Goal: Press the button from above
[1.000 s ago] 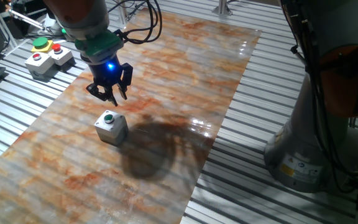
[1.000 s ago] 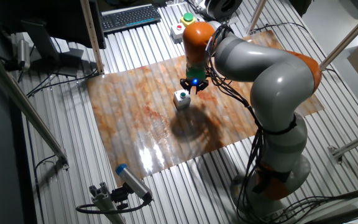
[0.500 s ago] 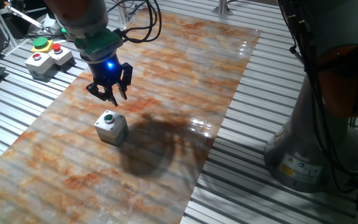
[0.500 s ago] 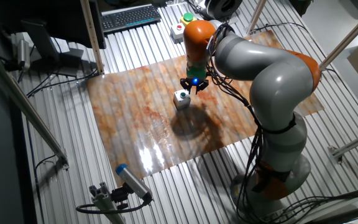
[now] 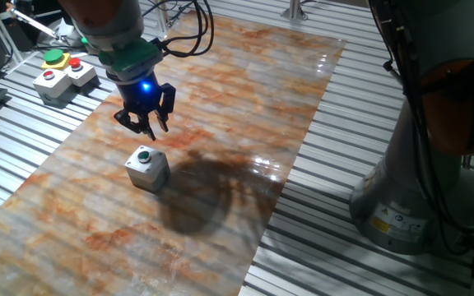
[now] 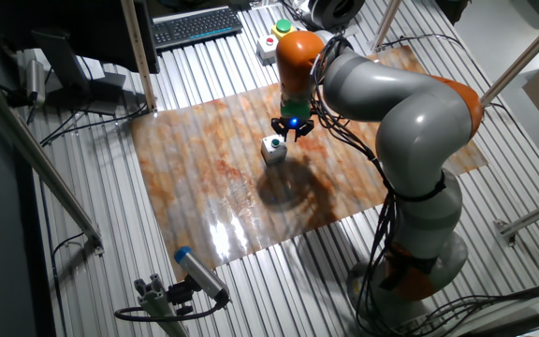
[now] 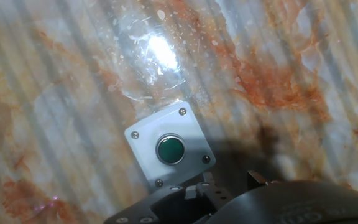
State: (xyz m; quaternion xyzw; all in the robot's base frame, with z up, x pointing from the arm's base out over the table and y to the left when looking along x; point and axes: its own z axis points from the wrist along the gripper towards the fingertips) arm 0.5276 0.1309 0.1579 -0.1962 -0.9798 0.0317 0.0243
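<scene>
The button (image 7: 170, 149), a small green disc, is set in the top of a pale grey box (image 5: 147, 169) that stands on the marbled table (image 5: 220, 99), towards the table's left half in one fixed view. In the hand view the button is seen slightly below centre, at about 7 o'clock from a bright glare patch on the table. The pincer (image 5: 144, 125) is held in the air above the table, apart from the box and at roughly 12 o'clock from it in one fixed view; nothing is held in it, and its fingers are parted a little. The approach is judged not yet finished: the pincer should be brought directly over the green disc so that the disc is in line with the fingertips at the hand view's lower edge, and only then lowered straight down, so that the force is put on the button and not on the box's rim, by which the light box could be tipped or slid. Compared with the earlier frames, no change is noticed: the pincer and the box are found in the same places.
</scene>
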